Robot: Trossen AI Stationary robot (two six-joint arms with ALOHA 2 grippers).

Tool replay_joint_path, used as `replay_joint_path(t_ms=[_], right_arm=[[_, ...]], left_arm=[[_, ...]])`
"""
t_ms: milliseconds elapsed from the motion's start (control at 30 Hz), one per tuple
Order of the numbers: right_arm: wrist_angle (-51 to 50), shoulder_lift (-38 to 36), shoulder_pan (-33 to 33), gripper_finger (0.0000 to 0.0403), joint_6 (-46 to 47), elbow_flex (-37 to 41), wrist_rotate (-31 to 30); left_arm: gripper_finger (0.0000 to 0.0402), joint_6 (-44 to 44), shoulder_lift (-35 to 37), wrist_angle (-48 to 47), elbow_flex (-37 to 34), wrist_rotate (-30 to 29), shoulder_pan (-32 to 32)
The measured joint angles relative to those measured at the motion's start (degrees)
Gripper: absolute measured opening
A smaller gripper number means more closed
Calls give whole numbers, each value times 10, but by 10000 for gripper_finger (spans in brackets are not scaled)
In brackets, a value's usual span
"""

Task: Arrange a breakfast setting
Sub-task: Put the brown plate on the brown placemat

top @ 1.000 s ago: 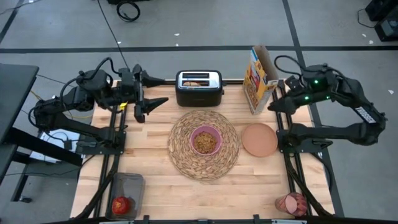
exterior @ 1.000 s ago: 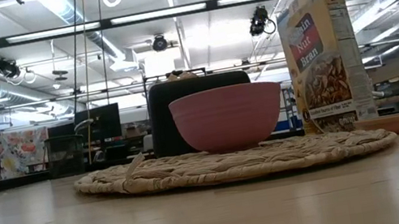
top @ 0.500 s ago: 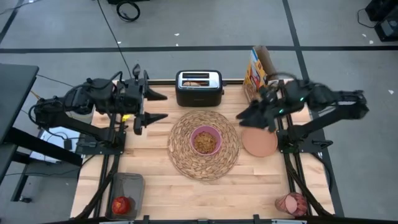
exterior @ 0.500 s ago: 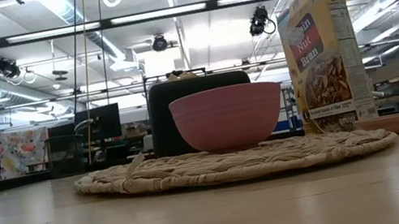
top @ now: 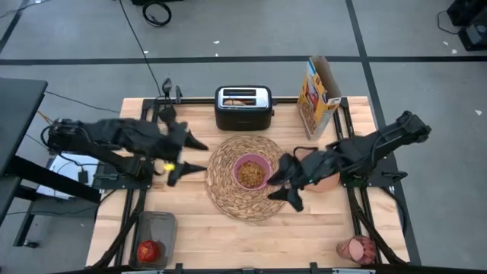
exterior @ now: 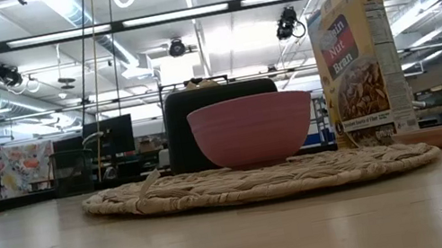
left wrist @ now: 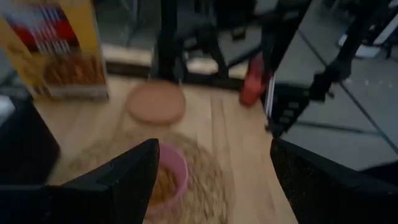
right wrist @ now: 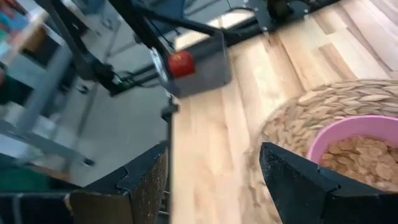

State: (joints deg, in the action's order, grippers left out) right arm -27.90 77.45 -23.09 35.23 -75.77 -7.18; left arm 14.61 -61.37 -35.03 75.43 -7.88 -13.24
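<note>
Both sets of jaws stand wide apart and hold nothing. Left gripper (top: 187, 157) hangs over bare wood just off the 9 o'clock edge of the woven straw placemat (top: 250, 201), fingers aimed at the mat. Right gripper (top: 284, 187) hangs over the mat's 4 o'clock rim, close beside the pink bowl (top: 251, 172), its arm passing over the salmon-brown plate (top: 329, 183).

The pink bowl sits at the centre of the placemat and is filled with brown cereal flakes (right wrist: 360, 154). The plate lies flat on the wooden table (top: 228, 236), just beside the mat at 3 o'clock, partly hidden by the right arm. The red apple (top: 149, 250) rests in a grey tray (top: 158, 223) at the table's 7 o'clock corner, well apart from the mat. The pink tumbler (top: 356, 248) lies on its side at the 5 o'clock corner. The black toaster (top: 243, 107) stands at 12 o'clock from the mat; the yellow cereal box (top: 318, 97) stands upright at about 1 o'clock.
</note>
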Motion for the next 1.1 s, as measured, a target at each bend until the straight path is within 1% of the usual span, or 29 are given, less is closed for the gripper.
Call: replay_joint_path(t_ms=[133,267,367,467,533,600,800,900,1100], right_arm=[[-12,30,-6,258,-4,0,-22],[-13,48,-6,258,-5,0,-24],[-17,62,-6,258,-14,0,-44],[-28,81,-7,258,-51,0,-62],[-48,94,-9,258,-67,0,-63],[-81,106,-11,258,-73,0,-59],[-230,154,-8,258,-73,0,-59],[-289,191,11,258,-78,0,-60],[-288,263,75,258,-134,0,-61]], left_arm=[[306,34,-6,38,-86,-17,-30],[292,46,-26,119,-201,-28,-65],[285,55,-55,213,-278,-28,-87],[282,77,-95,300,-331,-29,-99],[281,107,-127,330,-343,-29,-100],[281,131,-153,331,-346,-31,-100],[281,152,-213,347,-346,-30,-105],[281,166,-229,344,-346,-31,-104],[281,181,-230,336,-346,-30,-104]])
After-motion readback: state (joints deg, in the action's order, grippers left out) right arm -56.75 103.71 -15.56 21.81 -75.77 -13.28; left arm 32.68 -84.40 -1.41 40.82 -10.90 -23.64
